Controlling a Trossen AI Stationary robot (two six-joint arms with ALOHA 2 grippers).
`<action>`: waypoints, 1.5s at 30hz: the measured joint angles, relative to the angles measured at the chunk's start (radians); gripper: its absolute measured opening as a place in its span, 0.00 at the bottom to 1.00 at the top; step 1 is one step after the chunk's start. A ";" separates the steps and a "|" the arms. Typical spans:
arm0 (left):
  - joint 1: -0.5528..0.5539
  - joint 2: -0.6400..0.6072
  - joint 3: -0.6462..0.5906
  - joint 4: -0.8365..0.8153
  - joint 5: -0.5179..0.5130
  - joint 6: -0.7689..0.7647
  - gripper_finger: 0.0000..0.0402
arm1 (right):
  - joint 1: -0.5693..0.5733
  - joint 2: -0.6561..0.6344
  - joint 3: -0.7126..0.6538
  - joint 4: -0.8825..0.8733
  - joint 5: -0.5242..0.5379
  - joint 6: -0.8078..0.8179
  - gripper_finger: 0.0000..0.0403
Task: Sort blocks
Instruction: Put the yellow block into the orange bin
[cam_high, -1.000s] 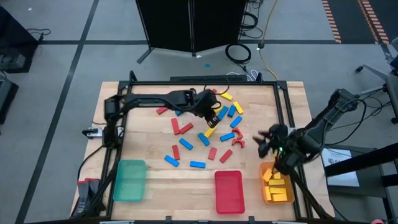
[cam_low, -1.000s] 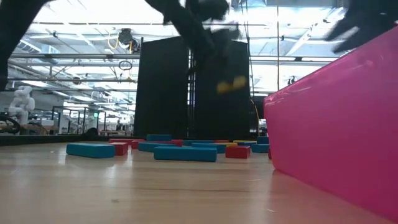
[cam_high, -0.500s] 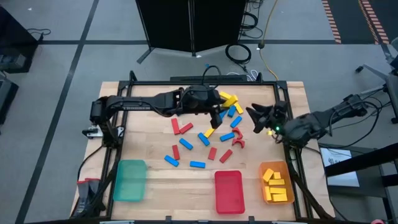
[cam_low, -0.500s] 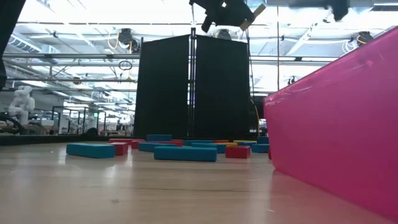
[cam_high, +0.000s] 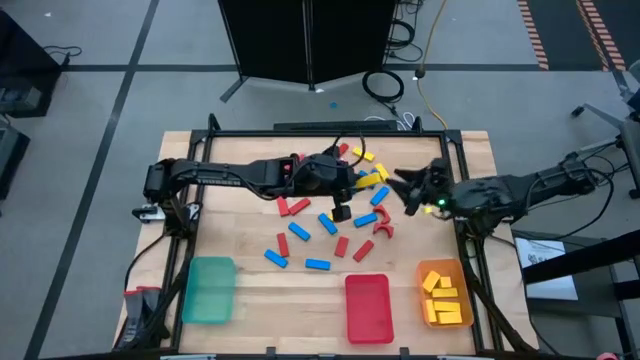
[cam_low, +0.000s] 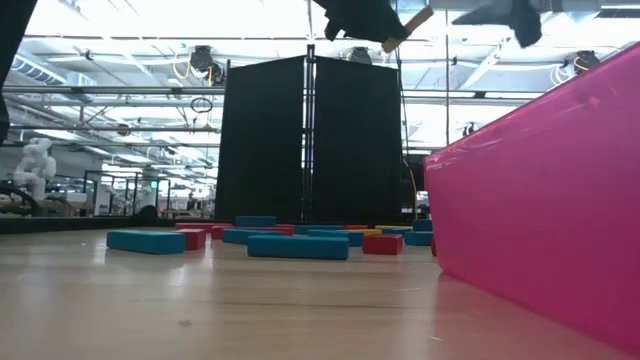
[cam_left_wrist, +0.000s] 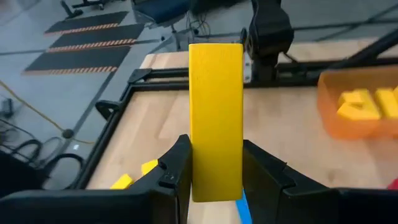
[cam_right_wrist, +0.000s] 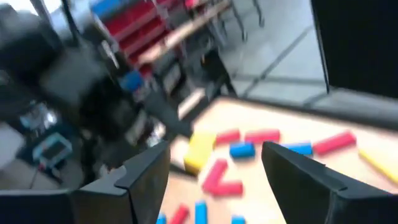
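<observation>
The left gripper (cam_left_wrist: 214, 171) stays clamped on a long yellow wooden block (cam_left_wrist: 215, 118), now lifted above the scattered pile. The right gripper (cam_right_wrist: 214, 165), fingers spread and apparently empty, has swung in from the orange plastic tray (cam_high: 444, 294), perhaps for a handover.

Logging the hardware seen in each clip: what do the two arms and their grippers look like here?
Both arms are dark, near-black, slim and jointed. The left arm carries a small red mark near its wrist and a black cable looping above the left gripper. Its fingers are black and blocky. The right arm shows a small green light near the right gripper, whose fingers are broad and dark grey.
</observation>
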 joint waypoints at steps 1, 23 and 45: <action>0.000 0.000 0.000 -0.024 -0.009 0.015 0.27 | -0.010 0.015 0.000 -0.015 -0.030 0.018 0.62; -0.027 0.000 0.000 -0.140 -0.061 0.156 0.27 | -0.187 0.160 0.000 0.026 -0.347 0.030 0.62; -0.028 0.034 0.000 -0.105 -0.090 0.158 0.27 | -0.276 0.160 0.000 0.064 -0.485 -0.038 0.45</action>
